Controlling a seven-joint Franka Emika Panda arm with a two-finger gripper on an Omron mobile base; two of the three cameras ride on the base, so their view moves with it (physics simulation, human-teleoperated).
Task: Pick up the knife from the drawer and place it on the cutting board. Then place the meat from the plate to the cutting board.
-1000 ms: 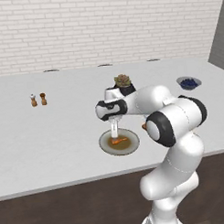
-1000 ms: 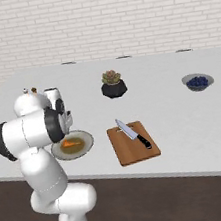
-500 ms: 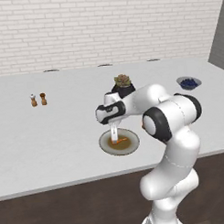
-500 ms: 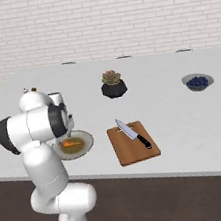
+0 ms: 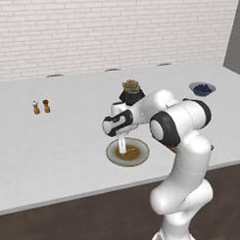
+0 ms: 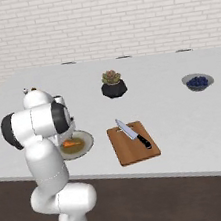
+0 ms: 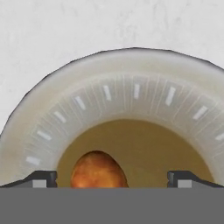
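Gripper (image 7: 112,177) dropped lower over plate (image 7: 131,96) | jaws wide open, empty | meat (image 7: 97,170) sits left of centre, so nudge left before you close

The knife (image 6: 133,134) lies diagonally on the cutting board (image 6: 133,144). Left of the board, the orange-brown meat (image 7: 97,170) sits in the plate (image 7: 131,96).

text: none readable | labels: none | brands: none | numbers: none | plate (image 7: 131,94) rim: pale tick marks only, no writing | knife (image 6: 133,133): unmarked
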